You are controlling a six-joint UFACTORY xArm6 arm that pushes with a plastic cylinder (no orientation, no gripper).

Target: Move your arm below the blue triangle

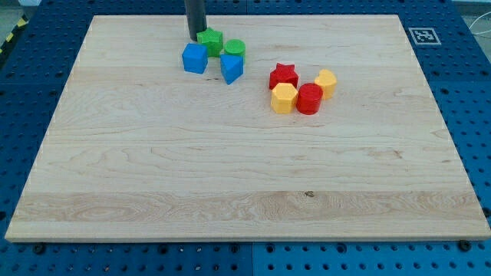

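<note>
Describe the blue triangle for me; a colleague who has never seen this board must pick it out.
On the wooden board, look near the view's top edge, left of centre, where my tip stands by a cluster of four blocks. The blue triangle is that cluster's block at the view's lower right, just below the green cylinder. Unlike the squarish blue cube to its left, it narrows to a point toward the view's bottom.

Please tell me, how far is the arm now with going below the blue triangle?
Nothing looks done yet. My tip stands near the view's top, beside the green star and above the blue cube. The blue triangle lies lower and to the view's right. Left: travel down around the blocks to the bare wood under the triangle.
</note>
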